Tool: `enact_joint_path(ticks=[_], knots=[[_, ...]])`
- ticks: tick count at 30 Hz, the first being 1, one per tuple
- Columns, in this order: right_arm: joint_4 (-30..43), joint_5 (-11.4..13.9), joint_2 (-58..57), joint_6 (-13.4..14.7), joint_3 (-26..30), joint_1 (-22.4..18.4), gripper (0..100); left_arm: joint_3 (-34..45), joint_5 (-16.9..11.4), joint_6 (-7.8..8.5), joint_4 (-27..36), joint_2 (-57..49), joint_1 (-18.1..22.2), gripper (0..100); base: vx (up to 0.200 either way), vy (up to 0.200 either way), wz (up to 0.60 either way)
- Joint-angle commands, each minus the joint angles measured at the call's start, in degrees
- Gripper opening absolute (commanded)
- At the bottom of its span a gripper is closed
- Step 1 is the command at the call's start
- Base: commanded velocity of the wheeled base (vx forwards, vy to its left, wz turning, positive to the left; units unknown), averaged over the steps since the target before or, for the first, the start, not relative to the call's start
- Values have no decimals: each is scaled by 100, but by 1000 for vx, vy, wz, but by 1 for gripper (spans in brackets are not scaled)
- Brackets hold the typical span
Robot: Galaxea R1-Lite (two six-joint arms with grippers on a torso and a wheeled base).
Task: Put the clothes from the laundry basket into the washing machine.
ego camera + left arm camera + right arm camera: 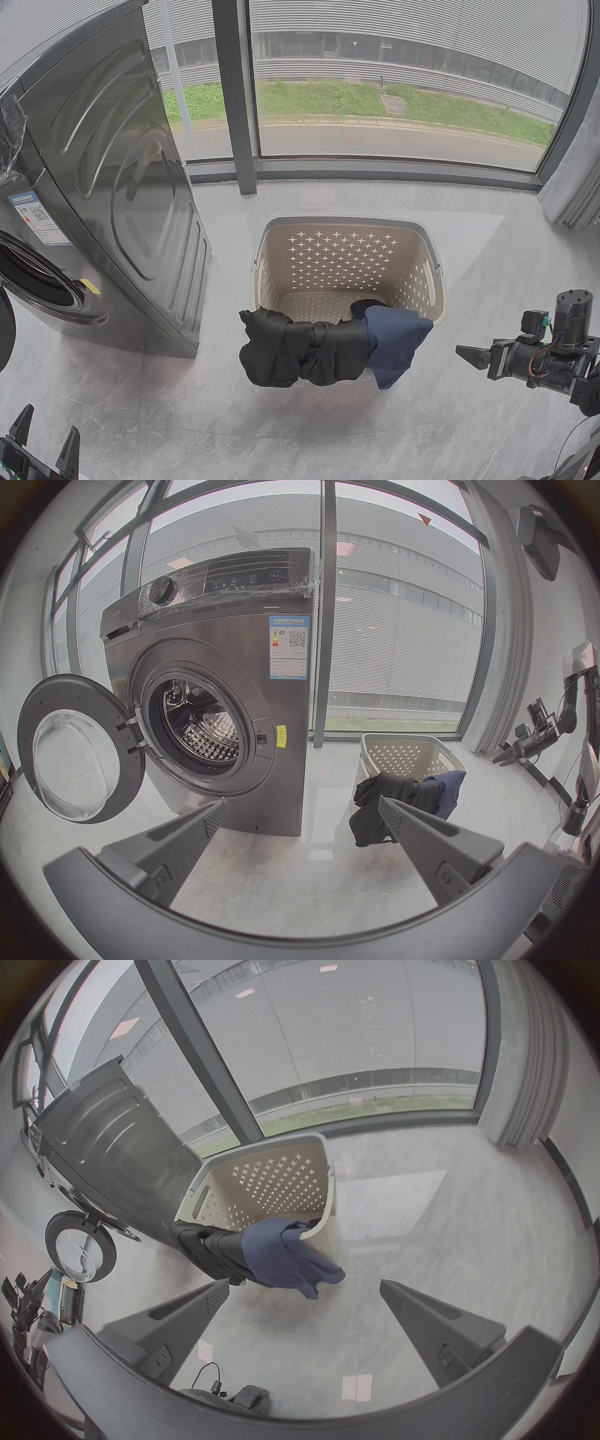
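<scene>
A beige laundry basket stands on the floor right of the grey washing machine. A black garment and a navy garment hang over the basket's near rim. The machine's round door is swung open, baring the drum. My left gripper is open low at the near left, in front of the machine. My right gripper is open to the right of the basket, pointing at the navy garment. Both hold nothing.
A large window with a dark post runs along the back. A pale curtain hangs at the far right. Bare tiled floor lies between the basket and me, and around the basket's right side.
</scene>
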Motion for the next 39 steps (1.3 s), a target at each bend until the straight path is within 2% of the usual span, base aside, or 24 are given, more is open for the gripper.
enact_joint_path(ticks=[1, 10, 16, 29, 39], knots=[[-356, -49, 1326, 191, -412, 321, 100, 75, 4, -6, 1, -42, 1, 100, 0, 0, 0], [-840, -67, 1994, 261, -772, 339, 100, 75, 4, -6, 1, -33, -8, 100, 0, 0, 0], [-849, -58, 2056, 270, -913, 348, 100, 75, -5, -6, 1, -42, 1, 100, 0, 0, 0], [-857, -58, 2741, 322, -1432, 664, 100, 75, -5, -6, 1, -33, -8, 100, 0, 0, 0], [-857, -67, 3295, 331, -1818, 620, 100, 75, -5, -6, 1, -33, -8, 100, 0, 0, 0]])
